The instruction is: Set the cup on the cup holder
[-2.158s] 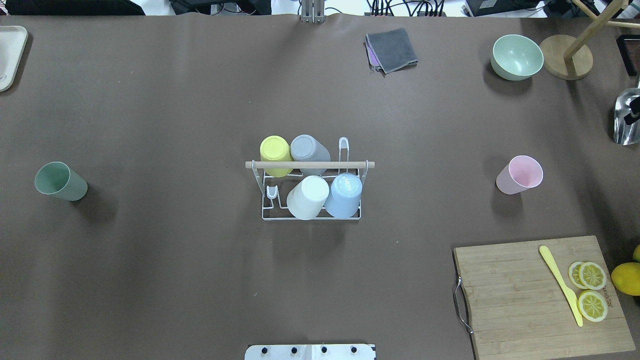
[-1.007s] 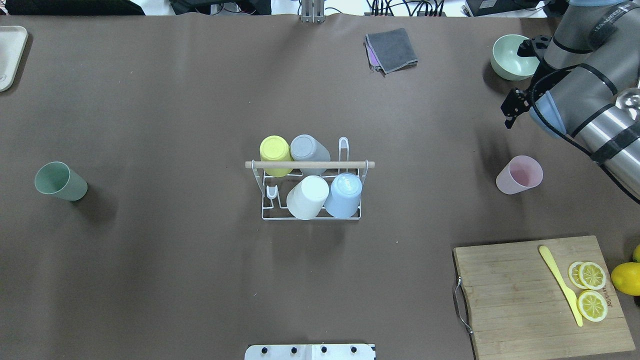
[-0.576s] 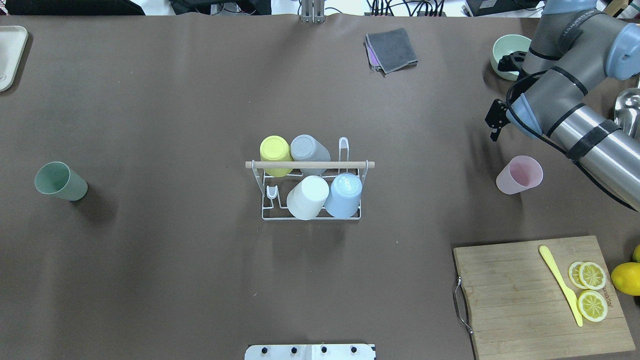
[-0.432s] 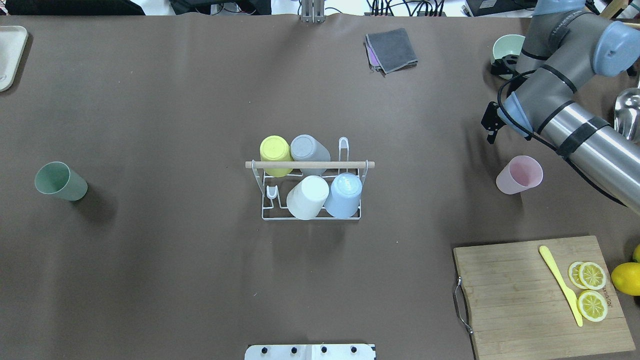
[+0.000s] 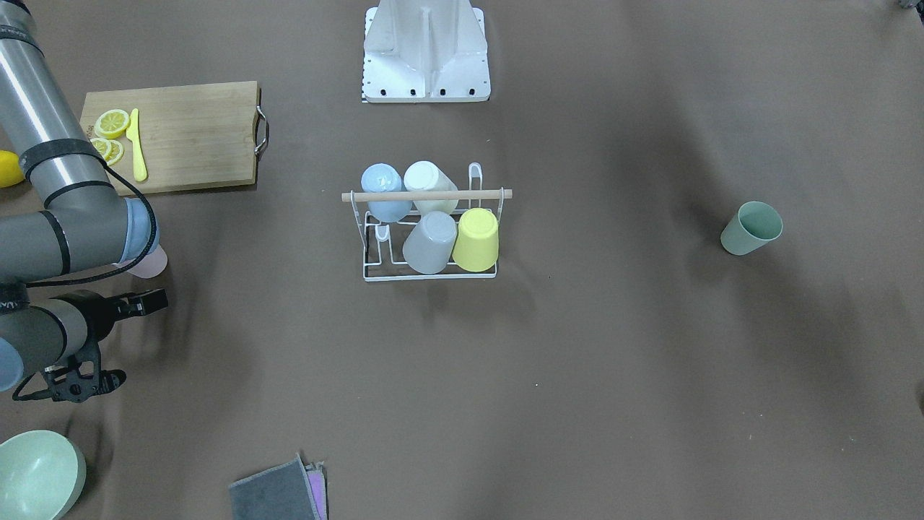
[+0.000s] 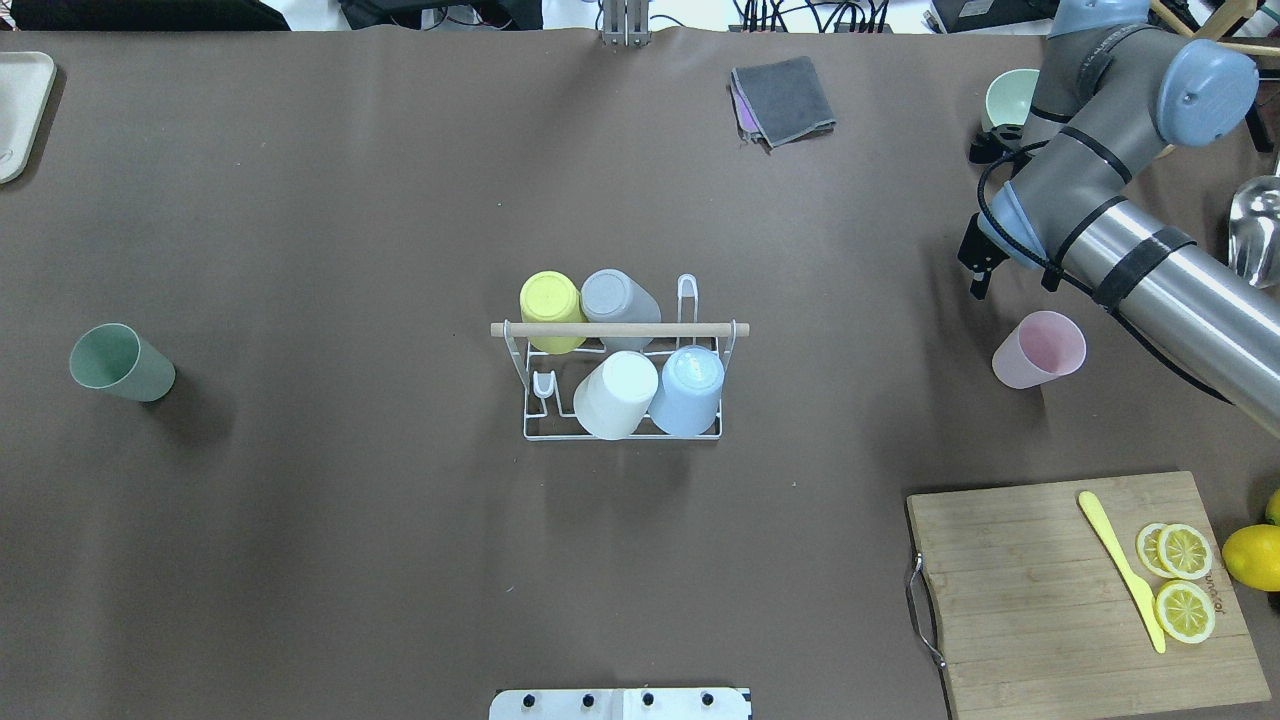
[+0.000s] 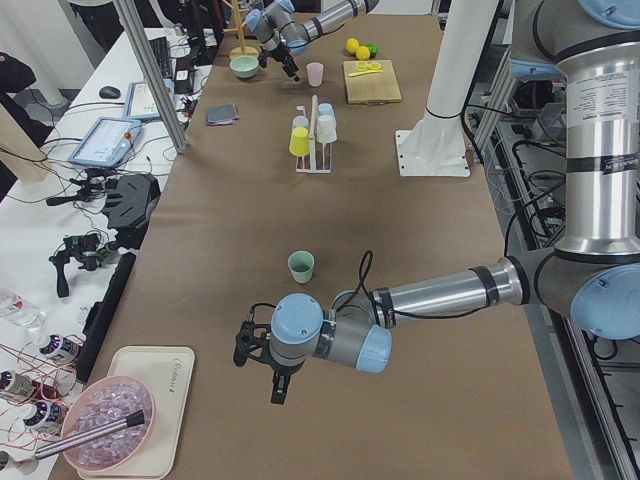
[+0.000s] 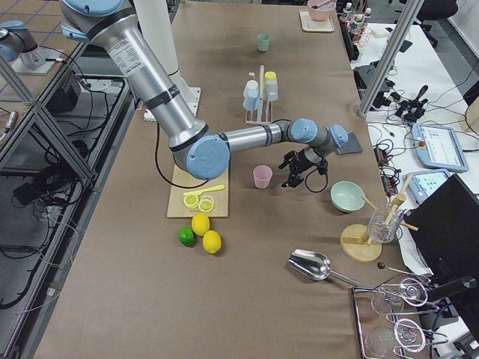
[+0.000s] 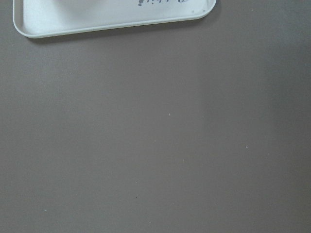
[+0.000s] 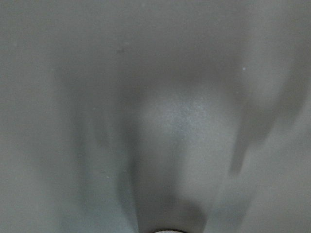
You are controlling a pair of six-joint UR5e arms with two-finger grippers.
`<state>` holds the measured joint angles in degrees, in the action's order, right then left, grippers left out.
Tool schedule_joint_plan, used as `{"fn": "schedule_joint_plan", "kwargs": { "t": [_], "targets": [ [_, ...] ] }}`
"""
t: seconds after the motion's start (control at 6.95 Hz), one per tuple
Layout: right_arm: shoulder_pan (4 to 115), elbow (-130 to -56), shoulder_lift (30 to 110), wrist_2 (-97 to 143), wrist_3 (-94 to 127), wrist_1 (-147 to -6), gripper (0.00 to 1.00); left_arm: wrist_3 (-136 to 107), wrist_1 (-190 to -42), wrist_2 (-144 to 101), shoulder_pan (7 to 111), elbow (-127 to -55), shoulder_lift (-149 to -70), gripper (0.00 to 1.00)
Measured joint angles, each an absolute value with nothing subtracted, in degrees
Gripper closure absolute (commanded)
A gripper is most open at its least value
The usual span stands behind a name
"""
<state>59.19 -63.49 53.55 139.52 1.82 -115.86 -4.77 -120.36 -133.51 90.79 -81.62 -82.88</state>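
Overhead exterior gives me the whole brown-covered bench, read from its left edge: a cream tray half out of view, then a green cup standing mouth-up on its own. At centre stands the cup holder, white wire under a wooden rod, with a yellow cup, a grey cup, a white cup and a blue cup upturned on its prongs; two prongs show bare. A folded grey cloth lies toward the far edge, where cables and gear crowd the room beyond. Farther right the pink cup stands mouth-up on the bench, well apart from the holder, with the right arm reaching over the bench just beyond it. The right jaws hang between that cup and a pale green bowl, touching neither; they are open. On the robot's side lies a cutting board with a yellow knife and lemon slices. The left arm shows only in the exterior left view, low over the bench near the tray; the left jaws point down, and they are open.
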Motion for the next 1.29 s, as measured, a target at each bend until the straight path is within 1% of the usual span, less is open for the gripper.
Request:
{"fn": "schedule_joint_plan", "kwargs": {
  "t": [0.14,0.29,0.58,0.72,1.01,1.15,1.29],
  "targets": [
    [59.17,-63.18,53.26,139.52,0.78,-117.51,0.01,-4.82,-120.46,-133.39,90.6,-81.73,-82.55,0.01],
    [59.16,-63.0,52.74,139.5,0.13,-119.79,0.01,-5.19,-117.02,-133.45,90.2,-82.88,-83.69,0.01],
    [59.12,-62.91,51.95,139.46,-1.81,-124.46,0.01,-6.11,-101.83,-133.71,89.59,-87.76,-87.01,0.01],
    [58.99,-62.82,51.88,139.38,-2.9,-125.97,0.01,-7.59,-95.46,-133.66,89.45,-88.9,-89.64,0.01],
    [58.57,-61.52,51.78,139.28,-4.57,-126.94,0.02,-10.97,-80.26,-133.51,88.33,-88.98,-98.55,0.02],
    [58.17,-60.69,51.75,139.38,-4.82,-126.99,0.02,-11.6,-73.53,-133.46,87.33,-87.41,-103.69,0.02],
    [57.84,-59.94,51.71,139.56,-4.96,-127.0,0.02,-11.82,-69.5,-133.43,86.66,-83.93,-108.72,0.02]
  ]
}}
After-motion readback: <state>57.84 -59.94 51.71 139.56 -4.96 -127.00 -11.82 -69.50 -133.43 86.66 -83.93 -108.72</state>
